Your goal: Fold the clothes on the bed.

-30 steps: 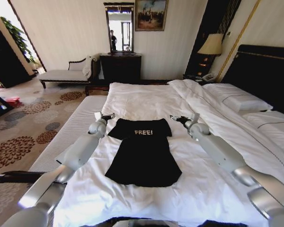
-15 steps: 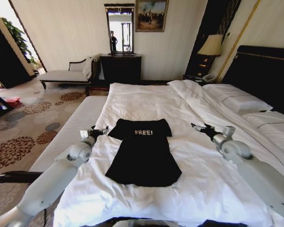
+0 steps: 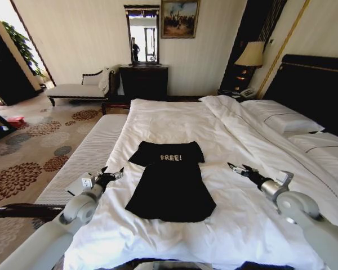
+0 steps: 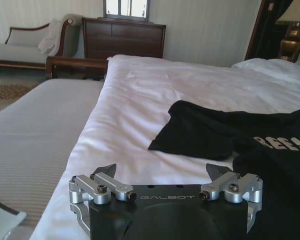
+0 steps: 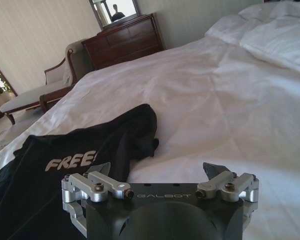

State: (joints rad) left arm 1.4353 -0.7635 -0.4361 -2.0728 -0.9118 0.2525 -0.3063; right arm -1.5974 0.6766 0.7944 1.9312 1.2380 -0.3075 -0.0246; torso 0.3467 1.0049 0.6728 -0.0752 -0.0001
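Note:
The clothes are one black T-shirt (image 3: pixel 170 180) with white "FREE!" lettering, lying flat on the white duvet of the bed (image 3: pixel 174 121), sleeves spread out. It also shows in the left wrist view (image 4: pixel 240 135) and the right wrist view (image 5: pixel 65 165). My left gripper (image 3: pixel 111 174) is open, just off the shirt's left side near the bed's edge; its fingers (image 4: pixel 105 172) hold nothing. My right gripper (image 3: pixel 240 168) is open over bare duvet to the right of the shirt; its fingers (image 5: pixel 213 171) are empty too.
A white-striped bench (image 3: pixel 84 160) runs along the bed's left side. Pillows (image 3: pixel 281 118) and the dark headboard (image 3: pixel 315 84) lie to the right. A dark dresser (image 3: pixel 143 79) with a mirror and a chaise (image 3: pixel 79 87) stand against the far wall.
Both arms have drawn back toward me and outward from the shirt's shoulders, the left to the bed's left edge, the right further right. The shirt has not moved.

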